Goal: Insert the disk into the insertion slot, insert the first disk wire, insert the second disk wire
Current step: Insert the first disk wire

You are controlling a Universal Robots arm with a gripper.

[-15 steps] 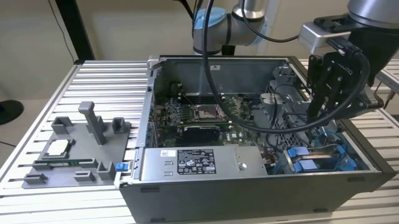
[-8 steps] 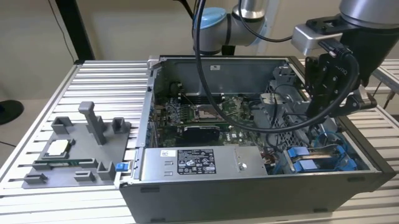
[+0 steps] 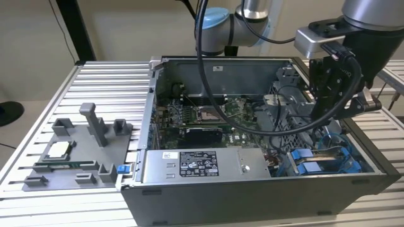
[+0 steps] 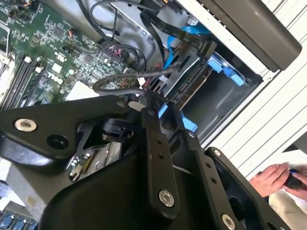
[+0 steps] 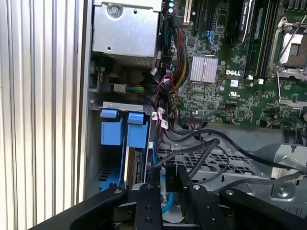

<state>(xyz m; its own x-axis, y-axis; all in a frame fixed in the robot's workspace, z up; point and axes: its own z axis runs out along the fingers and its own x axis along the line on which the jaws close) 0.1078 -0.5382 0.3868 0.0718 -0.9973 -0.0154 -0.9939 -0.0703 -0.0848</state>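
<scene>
**Open computer case with the tool at the drive bay.** The computer case (image 3: pixel 252 191) was set on a ribbed metal surface (image 3: pixel 107 85) with its side panel off. Inside it were seen a green motherboard (image 3: pixel 202 118), a grey power-supply box (image 3: pixel 202 165) along the near wall, and the insertion slot (image 3: pixel 344 152) in the near corner at the exterior view's right, marked by blue rails and tabs.

The disk (image 4: pixel 189 88) was held in this slot and was seen edge-on in both wrist views. Its dark connector edge was turned up towards the case's open side, and its bright blue carrier was seen on either side of it. Two blue tabs (image 5: pixel 122 127) stood at the mouth of the slot.

A flat black cable (image 4: pixel 172 26) ran down to a connector that lay against one end of the disk's edge. Whether that connector was fully seated could not be told.

The tool (image 5: pixel 169 181) was lowered into the case just beside the slot. Its fingers (image 5: pixel 146 203) were beside a black connector (image 5: pixel 171 175) at the end of a grey wire (image 4: pixel 124 79). This wire was looped over the motherboard. The connector was near the disk's edge, and contact between them could not be judged.

At the exterior view's left, a grey parts tray (image 3: pixel 94 182) lay on the surface beside the case. It carried a flat square chip (image 3: pixel 58 149) and a narrow green board (image 3: pixel 63 164) among its upright posts.

A person's hand (image 4: pixel 273 178) was seen outside the case in the second wrist view.
</scene>
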